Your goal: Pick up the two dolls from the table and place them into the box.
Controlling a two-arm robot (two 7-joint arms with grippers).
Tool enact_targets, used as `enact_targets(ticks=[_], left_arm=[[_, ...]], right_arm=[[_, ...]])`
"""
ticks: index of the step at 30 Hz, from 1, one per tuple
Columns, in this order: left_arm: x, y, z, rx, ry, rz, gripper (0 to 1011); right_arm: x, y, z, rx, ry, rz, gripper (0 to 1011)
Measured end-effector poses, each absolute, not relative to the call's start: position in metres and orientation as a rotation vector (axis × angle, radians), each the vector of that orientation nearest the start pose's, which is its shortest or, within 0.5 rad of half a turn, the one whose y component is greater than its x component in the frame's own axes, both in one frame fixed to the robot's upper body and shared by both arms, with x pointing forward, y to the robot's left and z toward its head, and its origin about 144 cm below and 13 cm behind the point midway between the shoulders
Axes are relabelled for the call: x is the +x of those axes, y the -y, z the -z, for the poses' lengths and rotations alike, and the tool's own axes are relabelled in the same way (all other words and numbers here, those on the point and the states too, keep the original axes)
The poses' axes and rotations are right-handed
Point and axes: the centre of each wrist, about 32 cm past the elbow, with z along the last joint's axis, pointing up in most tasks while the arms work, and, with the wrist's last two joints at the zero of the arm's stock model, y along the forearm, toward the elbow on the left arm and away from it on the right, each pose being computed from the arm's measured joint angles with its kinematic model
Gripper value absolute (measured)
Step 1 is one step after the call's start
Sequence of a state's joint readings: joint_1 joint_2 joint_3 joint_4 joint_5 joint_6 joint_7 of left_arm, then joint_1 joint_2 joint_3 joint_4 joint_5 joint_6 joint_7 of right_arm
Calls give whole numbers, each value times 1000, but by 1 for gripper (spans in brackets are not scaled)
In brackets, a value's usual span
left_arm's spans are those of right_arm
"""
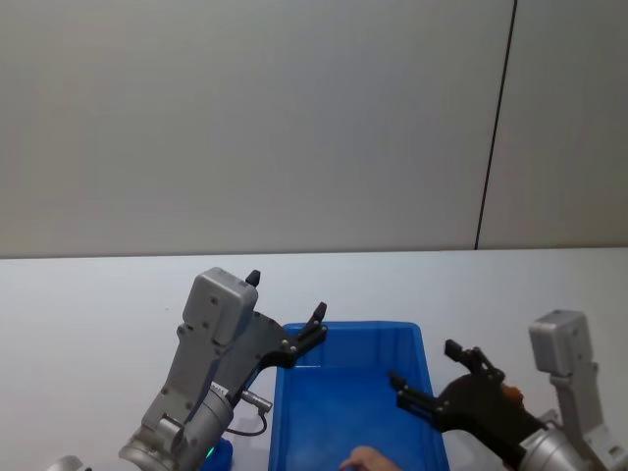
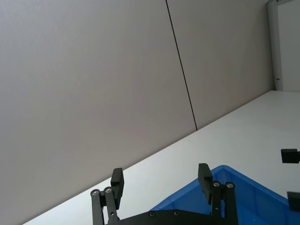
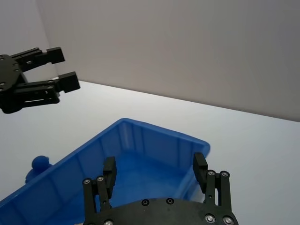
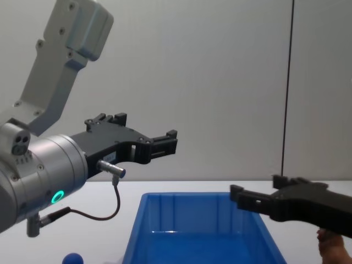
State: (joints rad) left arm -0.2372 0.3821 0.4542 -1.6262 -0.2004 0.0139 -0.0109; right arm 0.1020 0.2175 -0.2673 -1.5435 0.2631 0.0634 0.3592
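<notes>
- White table (image 1: 88, 314) spreads wide beneath everything else.
- Bright-blue box (image 1: 339, 397) stands on it between the two arms, its inner walls ribbed.
- Left gripper (image 2: 161, 174) hangs raised near the box's far left corner, fingers spread wide with nothing between them.
- Right gripper (image 3: 154, 163) hangs above the box's right side, likewise wide and empty.
- Deep-blue doll (image 3: 40, 165) sits on the table just outside the box's left wall.
- Tan rounded shape (image 1: 370, 458) lies at the box's near end; what it is cannot be told.
</notes>
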Motion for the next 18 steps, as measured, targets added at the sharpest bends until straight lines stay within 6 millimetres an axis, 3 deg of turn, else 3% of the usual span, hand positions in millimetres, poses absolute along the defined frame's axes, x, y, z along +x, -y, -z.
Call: enact_targets(ticks=[18], left_arm=[[492, -198, -1204, 61, 268, -1124, 1001]], right_arm=[[445, 223, -1162, -59, -9, 1158, 1001]])
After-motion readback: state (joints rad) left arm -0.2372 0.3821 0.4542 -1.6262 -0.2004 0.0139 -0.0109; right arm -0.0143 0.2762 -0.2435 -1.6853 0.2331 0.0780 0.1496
